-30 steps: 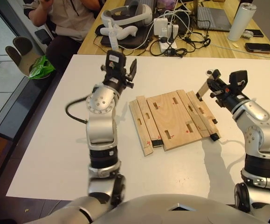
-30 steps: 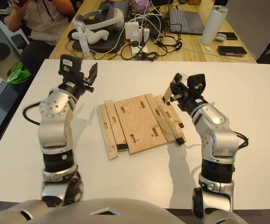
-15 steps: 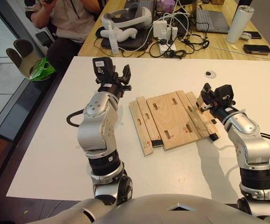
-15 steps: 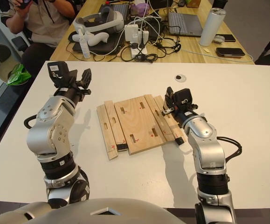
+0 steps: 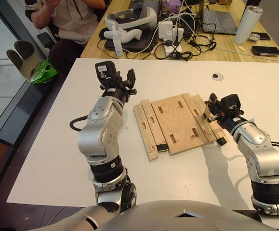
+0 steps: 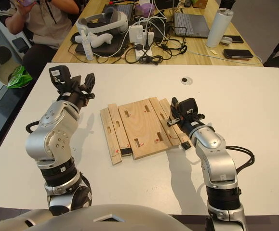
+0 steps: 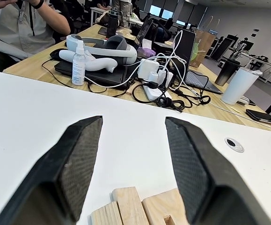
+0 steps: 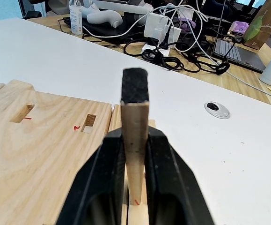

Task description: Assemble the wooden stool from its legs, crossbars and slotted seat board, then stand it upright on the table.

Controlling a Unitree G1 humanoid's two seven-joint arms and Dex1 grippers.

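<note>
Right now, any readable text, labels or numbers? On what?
Nothing legible as text.
Red pen marks by the slots of the seat board: scrawls, unreadable.
Red mark on the wooden piece in the right gripper: too small.
White label on the left gripper: blurred.

Pale wood seat board (image 5: pixel 180 122) bears red marks, the leg (image 8: pixel 135 117) is black-tipped, the table (image 5: pixel 178 77) white, fingers (image 7: pixel 79 173) black.

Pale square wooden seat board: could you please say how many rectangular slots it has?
4 slots, one near each corner of the pale square wooden seat board: far left, far right, near left, near right. None looks hidden.
</note>
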